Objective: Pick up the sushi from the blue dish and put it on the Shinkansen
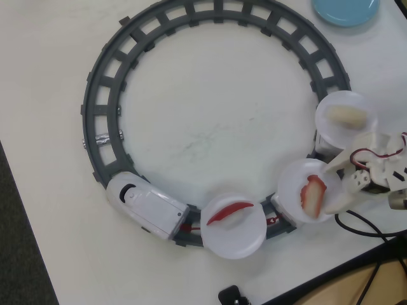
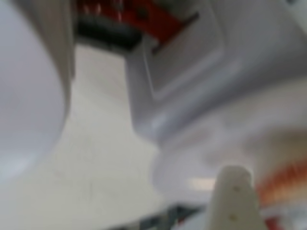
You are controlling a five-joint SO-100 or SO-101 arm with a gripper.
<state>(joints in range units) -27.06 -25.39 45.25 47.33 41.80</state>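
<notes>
The reddish-orange sushi (image 1: 313,196) lies on the round white plate (image 1: 296,181) of the Shinkansen's middle car. The white Shinkansen (image 1: 143,204) stands on the grey track at the lower left, its three cars trailing to the right. My gripper (image 1: 326,187) reaches in from the right, open, with its fingers spread at the plate's right rim; one finger is right beside the sushi. In the wrist view one pale fingertip (image 2: 233,191) shows beside the blurred orange sushi (image 2: 285,179). The blue dish (image 1: 346,9) at the top right is empty.
The first car's plate (image 1: 245,238) carries a slim dark-red piece (image 1: 227,213). The last car's plate (image 1: 346,101) carries a pale cream block (image 1: 345,115). The grey circular track (image 1: 102,82) rings the table's middle. Cables (image 1: 356,222) run off the lower right edge.
</notes>
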